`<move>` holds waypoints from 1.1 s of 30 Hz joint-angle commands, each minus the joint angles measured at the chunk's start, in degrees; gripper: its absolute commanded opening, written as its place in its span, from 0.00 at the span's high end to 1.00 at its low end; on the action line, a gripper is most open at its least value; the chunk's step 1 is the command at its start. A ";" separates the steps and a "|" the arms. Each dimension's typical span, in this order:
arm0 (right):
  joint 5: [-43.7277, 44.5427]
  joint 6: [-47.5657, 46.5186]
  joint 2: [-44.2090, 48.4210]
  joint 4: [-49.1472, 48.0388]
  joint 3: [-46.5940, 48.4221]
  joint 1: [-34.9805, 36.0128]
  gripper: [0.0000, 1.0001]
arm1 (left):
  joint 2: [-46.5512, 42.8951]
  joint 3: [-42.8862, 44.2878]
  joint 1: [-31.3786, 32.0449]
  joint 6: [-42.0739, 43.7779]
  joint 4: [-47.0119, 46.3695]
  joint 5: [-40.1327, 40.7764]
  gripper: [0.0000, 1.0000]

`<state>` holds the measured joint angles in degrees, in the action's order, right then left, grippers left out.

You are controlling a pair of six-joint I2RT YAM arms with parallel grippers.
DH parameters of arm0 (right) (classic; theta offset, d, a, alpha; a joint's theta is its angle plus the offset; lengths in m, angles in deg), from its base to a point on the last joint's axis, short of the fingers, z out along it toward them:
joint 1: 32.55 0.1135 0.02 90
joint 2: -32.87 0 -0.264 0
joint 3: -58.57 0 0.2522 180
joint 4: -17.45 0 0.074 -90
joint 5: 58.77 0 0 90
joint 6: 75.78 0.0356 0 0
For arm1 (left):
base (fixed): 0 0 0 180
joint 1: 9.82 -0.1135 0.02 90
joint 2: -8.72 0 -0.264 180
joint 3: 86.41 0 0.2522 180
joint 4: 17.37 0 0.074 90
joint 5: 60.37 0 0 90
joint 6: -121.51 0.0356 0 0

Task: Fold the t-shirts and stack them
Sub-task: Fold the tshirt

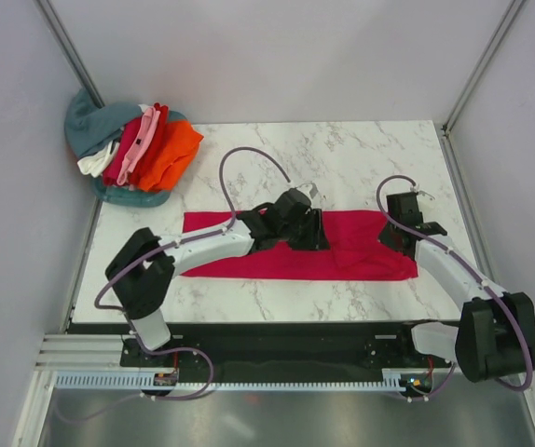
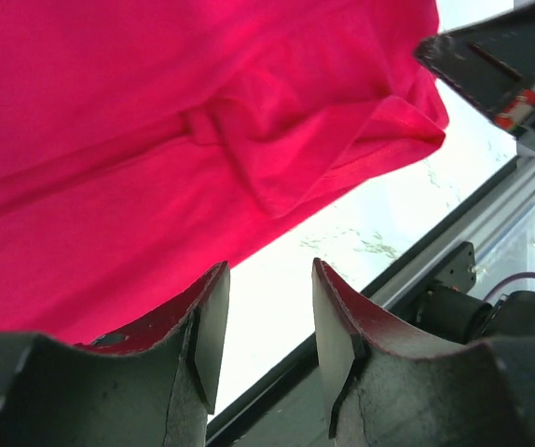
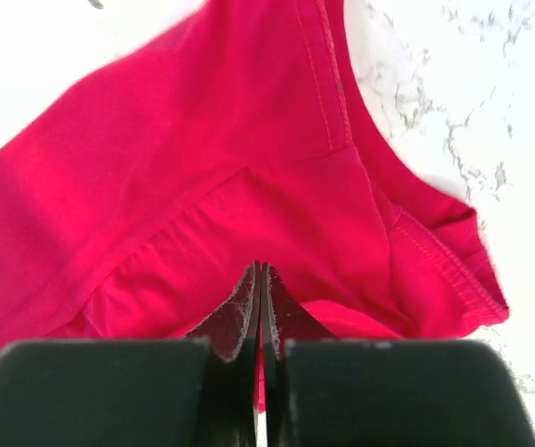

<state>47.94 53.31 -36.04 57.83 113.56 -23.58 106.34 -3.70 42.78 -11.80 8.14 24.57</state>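
Crimson t-shirt laid out flat, right end creased

A pile of t-shirts (image 1: pixel 137 149) is found at the far left corner of the marble table (image 1: pixel 361 158); the crimson t-shirt (image 1: pixel 277 264) is spread in a long band across the middle (creased towards its right end). The left gripper (image 2: pixel 269 270) is positioned over the shirt's middle, jaws partly parted, nothing between them. The right gripper (image 3: pixel 260 270) is closed above the shirt's right end, nothing held between its fingers

No writing, brand, number or sign can be read on the crimson t-shirt (image 1: pixel 361 247) or the tabletop (image 1: pixel 342 158), and a small red and white sticker (image 2: pixel 526 99) on a dark robot part is too blurred to read.
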 commanded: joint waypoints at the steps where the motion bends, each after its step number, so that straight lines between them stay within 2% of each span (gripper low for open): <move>1: 1.40 1.07 -2.54 -1.82 1.83 -0.10 1.00 | 4.31 4.35 2.15 -4.85 -0.67 -1.79 0.51; 9: -2.81 1.25 -4.75 -4.20 -2.20 -0.18 1.00 | 10.30 8.04 4.09 -6.44 -0.76 -2.85 0.50; 13: -6.68 3.18 -0.64 -4.11 -5.89 -0.10 1.00 | 12.32 8.83 4.71 -6.61 -0.76 -3.03 0.50; 17: -6.87 4.50 4.38 -3.85 -10.02 -0.01 1.00 | 15.05 10.06 4.88 -7.14 -0.94 -3.20 0.51; 23: -7.13 4.68 8.87 -1.92 -10.82 -0.01 1.00 | 17.77 11.91 5.15 -7.49 -1.29 -3.29 0.57; 33: -7.57 4.42 10.28 -0.51 -10.47 -0.09 1.00 | 19.27 11.82 5.23 -8.19 -1.29 -1.09 0.58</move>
<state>40.33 57.12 -26.94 56.62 102.96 -23.56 124.44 6.49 47.58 -18.46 8.16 22.14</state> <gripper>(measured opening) 0.008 0.425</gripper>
